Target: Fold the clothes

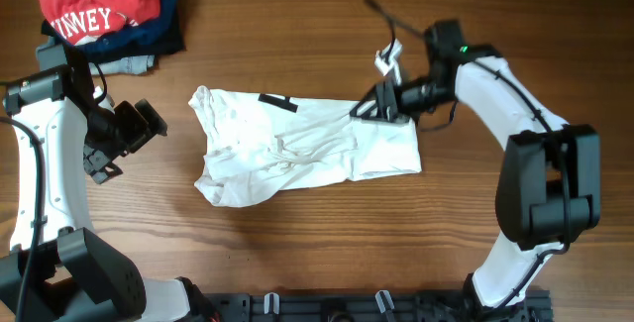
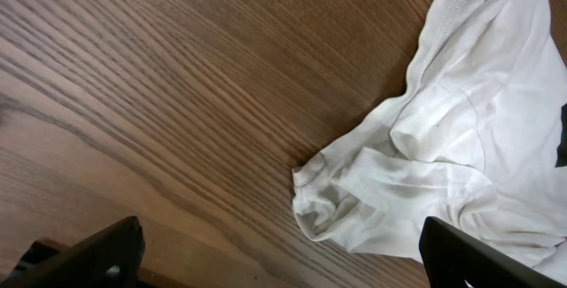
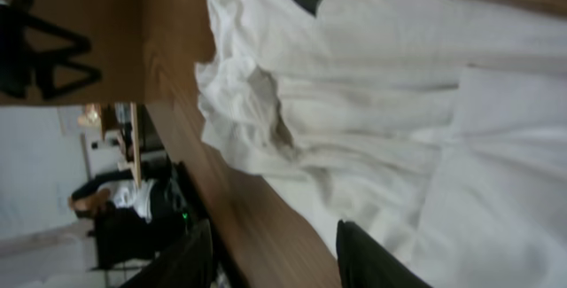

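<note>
The white T-shirt (image 1: 297, 144) lies wrinkled on the tabletop (image 1: 297, 25). To its left, not touching it, the left hand (image 1: 129, 144) is spread wide. At its upper right edge the right hand (image 1: 374, 106) is parted, pinching nothing.

The T-shirt (image 1: 297, 149) is lying spread on the table (image 1: 297, 263), about midway across it. A pile of garments (image 1: 109, 10) is sitting well to the left of the T-shirt and behind it, at the table's back edge. The left gripper (image 1: 151, 124) is hanging just left of the T-shirt's left edge, apart from the T-shirt. The right gripper (image 1: 365, 109) is hanging over the T-shirt's back edge, near its right end.
</note>
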Controlling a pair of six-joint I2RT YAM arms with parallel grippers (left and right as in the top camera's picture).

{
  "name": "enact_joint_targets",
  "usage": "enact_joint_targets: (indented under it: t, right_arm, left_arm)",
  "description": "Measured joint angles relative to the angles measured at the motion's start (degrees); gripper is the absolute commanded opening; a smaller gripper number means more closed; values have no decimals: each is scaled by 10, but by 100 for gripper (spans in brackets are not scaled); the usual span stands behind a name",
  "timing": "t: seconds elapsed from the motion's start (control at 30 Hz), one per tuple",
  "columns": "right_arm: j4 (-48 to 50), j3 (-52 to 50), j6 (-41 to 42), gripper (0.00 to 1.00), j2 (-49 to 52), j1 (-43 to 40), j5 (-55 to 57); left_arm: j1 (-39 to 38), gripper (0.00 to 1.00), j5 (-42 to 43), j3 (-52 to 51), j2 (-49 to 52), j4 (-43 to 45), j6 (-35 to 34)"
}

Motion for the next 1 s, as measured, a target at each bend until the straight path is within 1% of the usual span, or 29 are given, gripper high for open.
enact_joint_targets:
  t: [0.03, 0.07, 0.1, 0.13, 0.2, 0.23, 0.27, 0.3, 0.33, 0.37, 0.4, 0.43, 0.47, 0.5, 0.6, 0.67, 0.77, 0.93, 1.0]
  right_arm:
    - [30, -43, -4, 50, 7, 3, -6]
    - [95, -108, -4, 47, 31, 3, -21]
    - [105, -129, -1, 47, 45, 3, -26]
    - [151, -150, 17, 45, 58, 3, -54]
    - [170, -153, 37, 44, 59, 3, -61]
    - [170, -151, 57, 48, 59, 3, -54]
    - [163, -147, 72, 53, 54, 3, -43]
    - [141, -141, 84, 72, 38, 5, -15]
    - [98, -130, 99, 95, 9, 5, 31]
    - [76, -122, 110, 100, -13, 4, 56]
    - [20, -84, 129, 99, -87, 2, 129]
    - [-2, -59, 135, 99, -124, 1, 155]
    - [-13, -52, 143, 99, -145, 1, 167]
    - [-35, -30, 145, 100, -215, 1, 189]
    - [-83, -23, 150, 100, -299, 1, 209]
    - [-107, -23, 149, 100, -321, 1, 215]
    - [-130, -23, 141, 99, -327, 1, 221]
    - [-130, -23, 141, 99, -327, 1, 221]
    - [-130, -23, 141, 100, -327, 1, 221]
  left_arm:
    - [0, 100, 0, 0, 0, 0, 0]
    - [0, 100, 0, 0, 0, -1, 0]
    - [0, 100, 0, 0, 0, 0, 0]
    - [0, 100, 0, 0, 0, 1, 0]
    - [0, 100, 0, 0, 0, 1, 0]
    - [0, 100, 1, 0, 0, 1, 0]
    - [0, 100, 5, 0, 0, 2, 6]
    - [0, 100, 19, 0, 0, 4, 20]
    - [0, 100, 36, 0, 0, 10, 35]
    - [0, 100, 43, 0, 0, 16, 40]
    - [0, 100, 63, 0, 0, 42, 52]
    - [0, 100, 78, -7, 0, 68, 59]
    - [0, 100, 95, -17, 0, 98, 66]
    - [0, 100, 115, -31, 5, 128, 75]
    - [0, 100, 161, -63, 41, 183, 95]
    - [0, 100, 193, -69, 80, 196, 117]
    - [0, 100, 225, -70, 116, 217, 146]
    - [0, 100, 278, -72, 201, 217, 189]
    - [1, 100, 299, -71, 216, 212, 196]
